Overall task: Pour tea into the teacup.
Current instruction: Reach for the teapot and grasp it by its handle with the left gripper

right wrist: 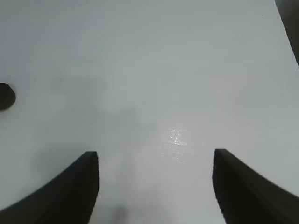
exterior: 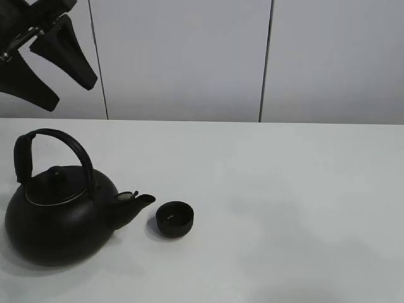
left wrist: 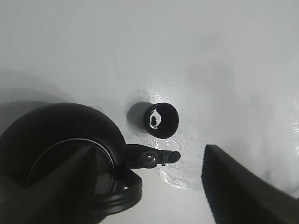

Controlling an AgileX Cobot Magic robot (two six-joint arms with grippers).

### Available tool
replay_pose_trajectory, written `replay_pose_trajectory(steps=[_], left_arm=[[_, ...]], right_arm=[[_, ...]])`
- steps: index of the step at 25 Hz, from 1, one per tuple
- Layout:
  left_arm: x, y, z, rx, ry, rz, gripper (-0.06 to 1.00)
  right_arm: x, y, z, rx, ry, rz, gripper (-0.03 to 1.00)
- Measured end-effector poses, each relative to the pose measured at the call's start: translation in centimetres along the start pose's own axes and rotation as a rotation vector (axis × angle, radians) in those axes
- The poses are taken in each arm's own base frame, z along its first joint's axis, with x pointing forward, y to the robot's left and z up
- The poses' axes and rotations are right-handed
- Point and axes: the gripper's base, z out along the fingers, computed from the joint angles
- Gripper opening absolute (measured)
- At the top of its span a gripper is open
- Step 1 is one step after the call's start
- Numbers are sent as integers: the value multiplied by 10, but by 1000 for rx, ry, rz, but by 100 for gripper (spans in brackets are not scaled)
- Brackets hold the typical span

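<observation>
The teacup (exterior: 175,218) is a small black bowl-shaped cup standing on the white table just right of the kettle's spout (exterior: 140,201). The big black kettle (exterior: 60,218) stands upright at the front left, handle arched up. In the left wrist view the teacup (left wrist: 161,120) shows a bright glint inside, a short way off the spout of the kettle (left wrist: 60,149). My left gripper (exterior: 71,95) hangs open high above the kettle, empty; the same gripper (left wrist: 148,148) looks down on both. My right gripper (right wrist: 155,153) is open over bare table, with the teacup (right wrist: 5,95) far off to its side.
The white table (exterior: 284,189) stretches to the right of the cup with nothing on it in view. A pale panelled wall (exterior: 189,57) stands behind the table's far edge. A dark strip (right wrist: 292,23) shows past one table edge in the right wrist view.
</observation>
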Motion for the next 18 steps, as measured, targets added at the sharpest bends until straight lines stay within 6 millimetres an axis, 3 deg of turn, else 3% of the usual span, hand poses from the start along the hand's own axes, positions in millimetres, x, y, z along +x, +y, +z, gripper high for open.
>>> replay_pose_trajectory(steps=[5, 18], left_arm=[[0, 0, 0, 0, 0, 0, 47], [0, 0, 0, 0, 0, 0, 47]], right_arm=[[10, 1, -5, 1, -24, -4, 47], [12, -1, -7, 24, -39, -16, 47]])
